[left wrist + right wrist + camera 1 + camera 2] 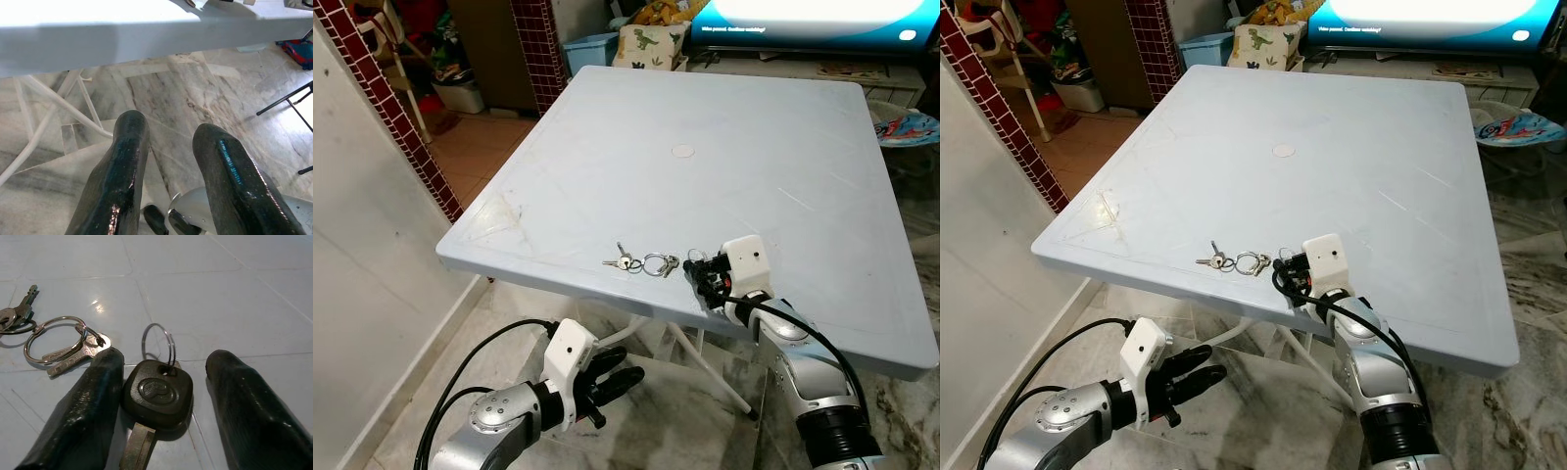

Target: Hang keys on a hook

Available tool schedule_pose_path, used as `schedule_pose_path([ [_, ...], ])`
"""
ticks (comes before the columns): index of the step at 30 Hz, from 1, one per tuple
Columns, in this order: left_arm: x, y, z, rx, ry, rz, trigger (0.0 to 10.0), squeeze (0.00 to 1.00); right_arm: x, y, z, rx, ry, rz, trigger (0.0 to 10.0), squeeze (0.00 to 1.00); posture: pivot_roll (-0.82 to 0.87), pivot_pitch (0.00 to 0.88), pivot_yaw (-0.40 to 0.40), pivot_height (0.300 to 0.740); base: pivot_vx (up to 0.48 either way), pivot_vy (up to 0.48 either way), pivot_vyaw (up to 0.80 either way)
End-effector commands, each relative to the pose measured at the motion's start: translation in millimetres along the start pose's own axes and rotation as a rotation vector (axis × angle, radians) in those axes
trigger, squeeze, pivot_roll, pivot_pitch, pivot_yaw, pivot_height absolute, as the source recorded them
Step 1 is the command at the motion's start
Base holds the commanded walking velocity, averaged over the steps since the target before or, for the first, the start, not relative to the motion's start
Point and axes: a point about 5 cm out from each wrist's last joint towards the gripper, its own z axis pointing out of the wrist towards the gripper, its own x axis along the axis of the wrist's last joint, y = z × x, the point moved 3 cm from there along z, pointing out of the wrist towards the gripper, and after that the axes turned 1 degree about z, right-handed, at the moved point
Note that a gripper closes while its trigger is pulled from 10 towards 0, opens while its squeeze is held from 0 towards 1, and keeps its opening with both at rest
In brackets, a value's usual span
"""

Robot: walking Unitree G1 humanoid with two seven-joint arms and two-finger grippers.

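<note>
**Lining up on the black key**

I have the right gripper (164, 382) spread wide around the black-headed key (157, 394) near the table's (724, 147) front edge, ready to pinch. The left gripper (171, 166) hangs open below.

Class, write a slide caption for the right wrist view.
Open right tool straddles black-headed key lying on the table.

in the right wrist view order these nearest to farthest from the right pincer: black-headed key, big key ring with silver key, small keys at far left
1. Black-headed key, between the right pincer fingers.
2. Big key ring with silver key, beside one finger.
3. Small keys, beyond that ring on the table.
</note>
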Motion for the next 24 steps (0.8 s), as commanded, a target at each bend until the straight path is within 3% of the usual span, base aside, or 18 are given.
schedule_pose_path([
  [1,0.0,-0.4,-1.7,0.004,-0.006,0.014,10.0,0.00,-2.9,-1.9,-0.5,0.007,0.000,0.013,0.0,0.00,-0.08,0.084,0.101,0.740,0.000,0.000,0.00],
  [13,1.5,1.6,-0.3,0.001,-0.003,0.016,10.0,0.00,-7.0,-4.5,-2.4,0.018,-0.007,-0.009,0.0,0.00,-0.08,0.091,0.101,0.740,0.000,0.000,0.00],
  [24,3.8,-0.1,0.6,0.013,0.008,0.017,10.0,0.00,-8.1,2.8,-3.0,-0.024,-0.013,-0.019,0.0,0.00,-0.08,0.097,0.101,0.740,0.000,0.000,0.00],
])
